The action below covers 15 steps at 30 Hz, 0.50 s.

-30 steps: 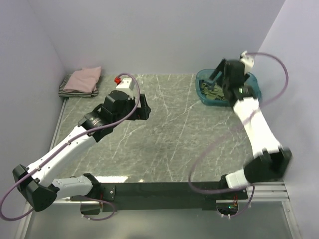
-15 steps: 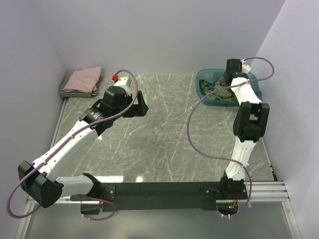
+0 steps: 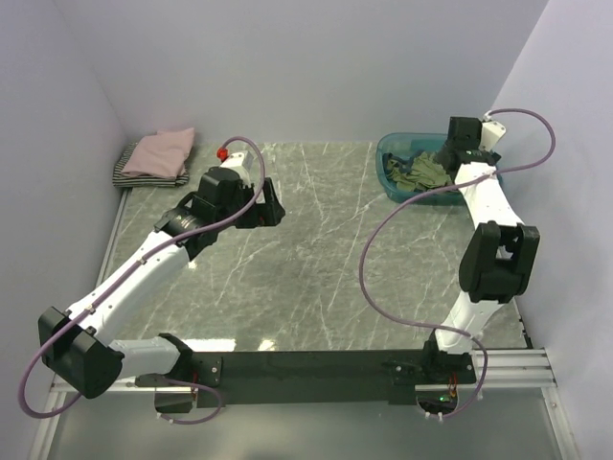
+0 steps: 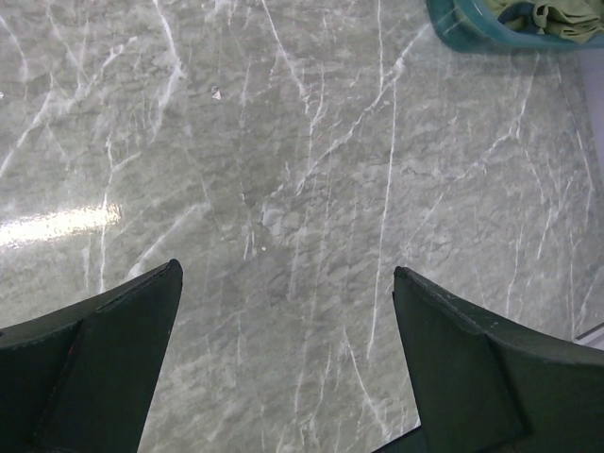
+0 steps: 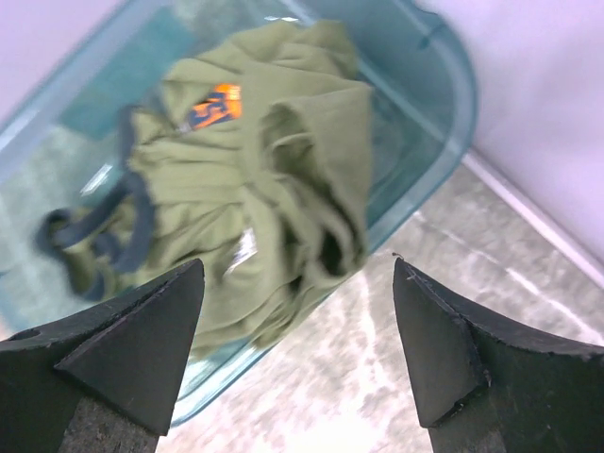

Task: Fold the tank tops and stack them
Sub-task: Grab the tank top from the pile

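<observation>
Two folded tops and one loose one are in view, and the see-through teal plastic tub [image 5: 460,90] at the far right of the grey marble-patterned tabletop [image 4: 283,142] serves as the mark for all of them. Inside the tub lies the crumpled olive-green cloth tank top [image 5: 283,179], bunched in a heap that covers most of the tub's floor. Its orange-and-blue chest print [image 5: 215,106] faces up on the heap. Its navy trim straps [image 5: 99,241] lie on the tub's floor just beside the bunched cloth.

The right gripper [image 5: 299,267] hangs above the tub, pointing down at the olive-green heap. Its two dark fingers are spread wide with nothing between them. The left gripper [image 4: 288,272] hovers over bare tabletop well to the left of the tub and faces toward it. Its fingers are likewise spread wide and empty, and a corner of the tub shows at the upper right of its wrist view.

Far to the left of the tub, across the table's whole width and against the side wall, the folded pink cloth tank top [image 3: 163,150] rests on the folded black-and-white striped cloth tank top [image 3: 124,172]. The striped edge shows beneath the pink one on the near and left sides. A purple cable [image 3: 383,240] loops from the right arm over the tabletop on the near side of the tub.
</observation>
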Motion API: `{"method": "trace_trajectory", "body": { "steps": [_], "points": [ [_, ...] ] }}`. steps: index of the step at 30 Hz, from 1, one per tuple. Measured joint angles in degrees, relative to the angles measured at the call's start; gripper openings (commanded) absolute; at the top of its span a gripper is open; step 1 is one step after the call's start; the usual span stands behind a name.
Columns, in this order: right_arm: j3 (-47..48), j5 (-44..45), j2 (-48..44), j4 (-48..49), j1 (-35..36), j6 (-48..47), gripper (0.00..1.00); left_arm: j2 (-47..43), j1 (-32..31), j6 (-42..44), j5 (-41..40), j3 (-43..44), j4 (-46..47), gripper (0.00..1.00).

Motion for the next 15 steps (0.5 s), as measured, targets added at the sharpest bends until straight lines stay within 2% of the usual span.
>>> {"method": "trace_trajectory", "body": {
  "steps": [7, 13, 15],
  "points": [
    [5.6, 0.8, 9.9, -1.3, -2.6, -1.5, 0.85, 0.0, 1.3, 0.1, 1.8, 0.0, 0.1, 0.99],
    [10.9, 0.7, 16.8, -3.9, -3.0, -2.3, 0.66, 0.0, 2.6, 0.2, 2.4, -0.1, 0.3, 0.99],
    [13.2, 0.7, 18.3, -4.7, -3.0, -2.8, 0.50, 0.0, 3.0, 0.2, 2.7, -0.2, 0.4, 1.00]
  ]
}}
